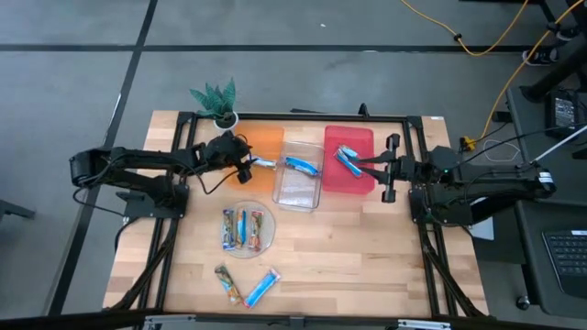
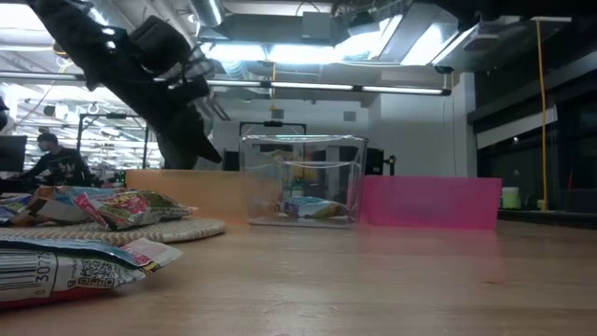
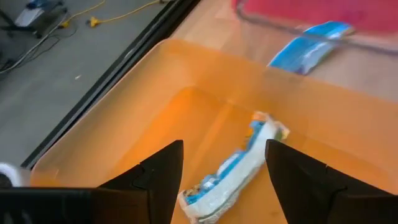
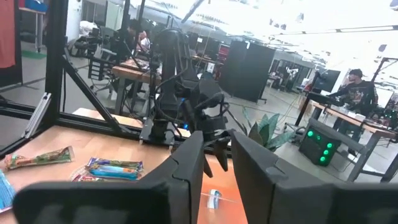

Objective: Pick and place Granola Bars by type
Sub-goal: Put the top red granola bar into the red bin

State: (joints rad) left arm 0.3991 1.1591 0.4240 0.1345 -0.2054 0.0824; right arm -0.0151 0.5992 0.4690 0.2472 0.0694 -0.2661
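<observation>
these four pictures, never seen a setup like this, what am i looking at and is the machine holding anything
It is a robot with two dark arms at a wooden table, and all four pictures show the same moment. One is taken from overhead, one from table height, and one from a camera on each wrist.

Three bins sit in a row: an orange bin, a clear bin and a red bin. Wrapped granola bars lie on a round woven mat, with two more near the table's front edge.

The left end effector hangs over the orange bin, fingers open. A bar lies in the bin between them, not gripped. The right end effector is over the red bin. Its fingers are close together and seem to hold nothing.
</observation>
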